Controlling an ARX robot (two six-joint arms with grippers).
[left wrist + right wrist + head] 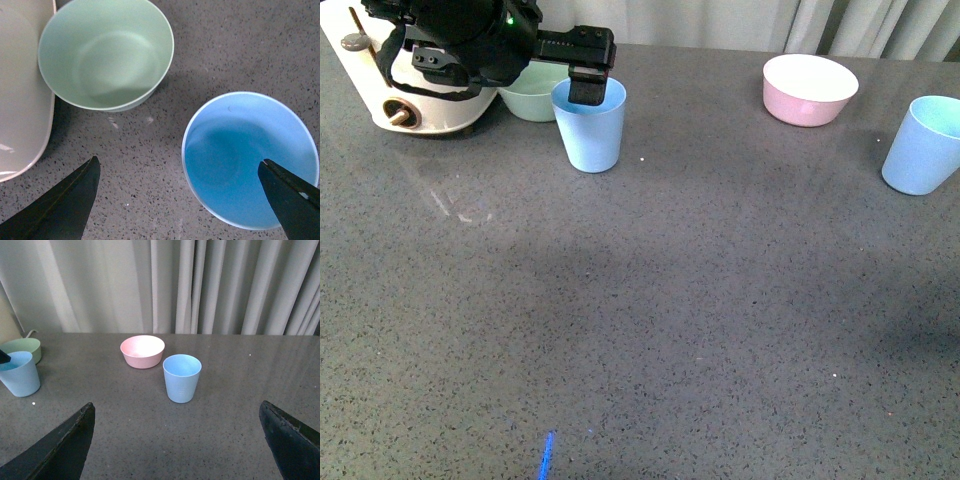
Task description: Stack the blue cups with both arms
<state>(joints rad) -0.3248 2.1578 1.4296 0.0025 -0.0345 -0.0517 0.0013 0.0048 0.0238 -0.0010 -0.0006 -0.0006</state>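
Observation:
One blue cup [590, 135] stands upright at the back left of the grey table. My left gripper [584, 88] hangs open over it. In the left wrist view one finger [292, 200] is above the inside of this blue cup [250, 160], and the other finger [65, 205] is over bare table outside it. The second blue cup [923, 145] stands upright at the far right. My right gripper [176, 407] is open and empty. It is well above the table, some way in front of that cup [182, 377]. The right arm is out of the front view.
A mint-green bowl [535, 95] sits just behind the left cup, next to a cream appliance [400, 85]; the bowl also shows in the left wrist view [106, 60]. A pink bowl [809, 88] stands back right, behind the right cup [142, 351]. Curtains hang behind the table.

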